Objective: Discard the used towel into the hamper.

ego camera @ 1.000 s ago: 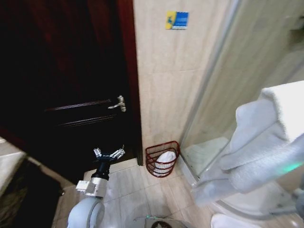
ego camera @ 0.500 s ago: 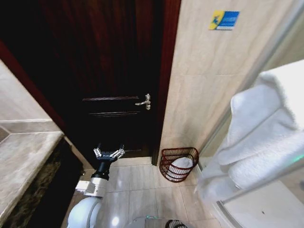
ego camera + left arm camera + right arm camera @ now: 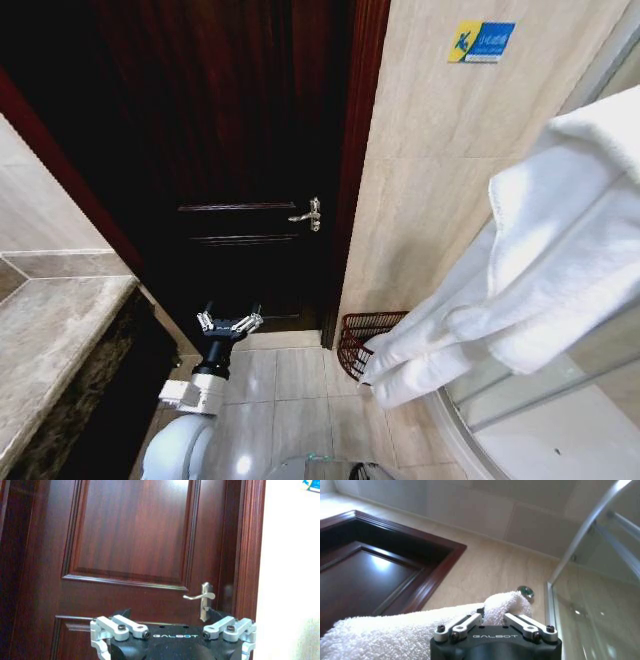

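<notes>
On the tiled floor beside the dark door, the hamper (image 3: 372,338) sits partly behind the white towel (image 3: 520,270), clenched in the right gripper (image 3: 492,620). Carry low and centre over the rim before releasing. Left gripper (image 3: 229,322) spread, idle.

The scene is viewed from above by the head camera, facing the door (image 3: 230,150). The door handle (image 3: 202,599), beyond the left gripper's fingers (image 3: 117,626), is seen closer by the left wrist camera. The right wrist camera is aimed upward past its fingers (image 3: 462,624) at the wall (image 3: 490,566).

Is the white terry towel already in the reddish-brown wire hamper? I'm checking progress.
No, the white terry towel hangs from the right pincer, draped above the reddish-brown wire hamper.
</notes>
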You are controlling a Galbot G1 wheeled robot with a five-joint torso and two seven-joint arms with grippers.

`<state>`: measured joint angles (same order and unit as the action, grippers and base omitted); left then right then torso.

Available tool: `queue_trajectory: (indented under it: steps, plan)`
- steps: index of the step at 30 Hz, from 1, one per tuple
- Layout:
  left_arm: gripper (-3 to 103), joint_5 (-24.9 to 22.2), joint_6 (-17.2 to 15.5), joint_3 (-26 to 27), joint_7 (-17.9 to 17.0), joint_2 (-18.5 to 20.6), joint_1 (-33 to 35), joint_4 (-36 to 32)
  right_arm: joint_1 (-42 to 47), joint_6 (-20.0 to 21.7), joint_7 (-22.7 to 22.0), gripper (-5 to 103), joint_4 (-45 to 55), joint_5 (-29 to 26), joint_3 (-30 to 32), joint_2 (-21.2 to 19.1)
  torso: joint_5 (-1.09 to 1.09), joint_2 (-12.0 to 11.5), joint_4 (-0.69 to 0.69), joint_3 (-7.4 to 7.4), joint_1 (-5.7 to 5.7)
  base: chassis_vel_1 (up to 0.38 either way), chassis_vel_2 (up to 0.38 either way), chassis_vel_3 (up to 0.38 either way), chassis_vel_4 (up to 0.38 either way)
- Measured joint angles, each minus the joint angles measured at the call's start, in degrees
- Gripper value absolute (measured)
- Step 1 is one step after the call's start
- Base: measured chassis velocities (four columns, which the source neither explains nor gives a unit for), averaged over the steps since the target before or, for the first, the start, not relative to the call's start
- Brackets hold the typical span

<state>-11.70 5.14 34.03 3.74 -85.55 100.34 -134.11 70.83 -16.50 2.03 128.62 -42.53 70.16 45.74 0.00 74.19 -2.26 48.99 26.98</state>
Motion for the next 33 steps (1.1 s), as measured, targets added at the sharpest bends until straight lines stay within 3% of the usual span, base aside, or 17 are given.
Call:
queue_trajectory:
  steps: [6, 16, 33]
  plan:
    - [100, 0.0, 0.0, 0.0, 0.0, 0.0, 0.0, 0.0, -11.4, -0.7, -0.6, 5, -7.0, 3.6, -11.3, 0.3, -0.01, 0.0, -0.02, 0.00, 0.00, 0.000, 0.000, 0.000, 0.000]
    - [100, 0.0, 0.0, 0.0, 0.0, 0.0, 0.0, 0.0, -26.7, -1.0, -0.8, 5, -13.8, 8.7, -24.4, 3.4, -0.01, 0.0, -0.02, 0.00, 0.00, 0.000, 0.000, 0.000, 0.000]
    - [100, 0.0, 0.0, 0.0, 0.0, 0.0, 0.0, 0.0, -40.2, 0.0, -2.2, 5, -20.7, 12.3, -34.3, 5.5, 0.00, 0.0, -0.01, 0.00, 0.00, 0.000, 0.000, 0.000, 0.000]
